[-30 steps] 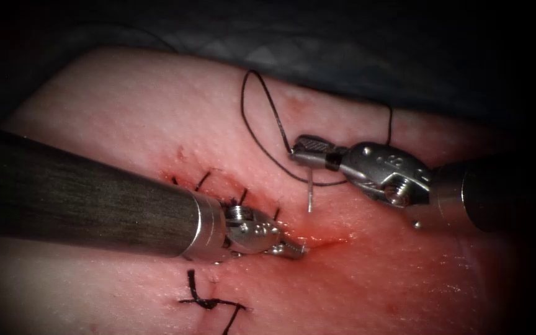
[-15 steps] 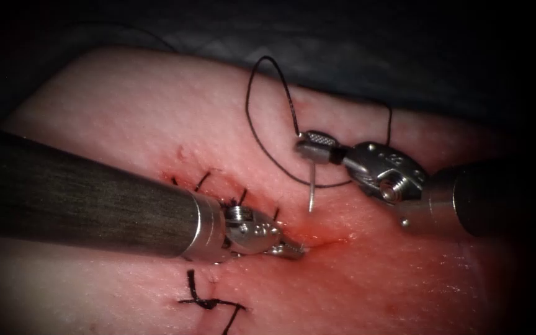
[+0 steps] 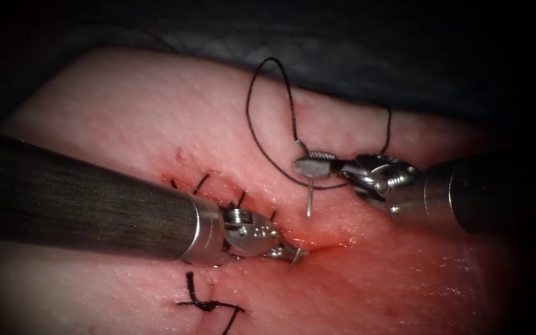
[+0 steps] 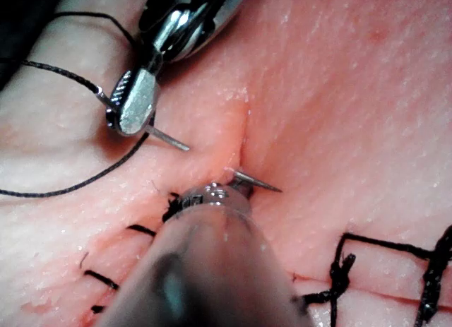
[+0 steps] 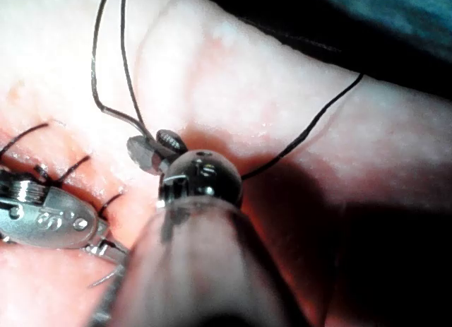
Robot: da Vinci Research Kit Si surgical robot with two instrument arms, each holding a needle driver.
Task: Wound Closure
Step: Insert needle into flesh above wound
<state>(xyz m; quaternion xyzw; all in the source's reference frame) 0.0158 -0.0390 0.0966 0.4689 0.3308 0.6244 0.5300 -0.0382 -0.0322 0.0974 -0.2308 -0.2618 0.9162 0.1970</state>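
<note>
Steel needle (image 3: 309, 195) hangs from the right hand (image 3: 302, 166), which is clamped on it close to the thread end, so the long axis runs straight down from the hand toward the tissue (image 3: 156, 124). The tip has come out of the tissue at the cut, beside the left hand's jaws; from the left wrist view the needle goes into the skin just above the cut. Dark thread (image 3: 248, 118) loops up and away behind that hand. The left hand (image 3: 288, 251) sits right at the cut, lower and to the left of the needle, past the dark stitches (image 3: 203, 181). I cannot tell what it grips, if anything. By my reading the right hand is the nearer to the needle, with the tip already out at the left hand's jaws. Red fluid (image 3: 342, 260) pools along the wound.
</note>
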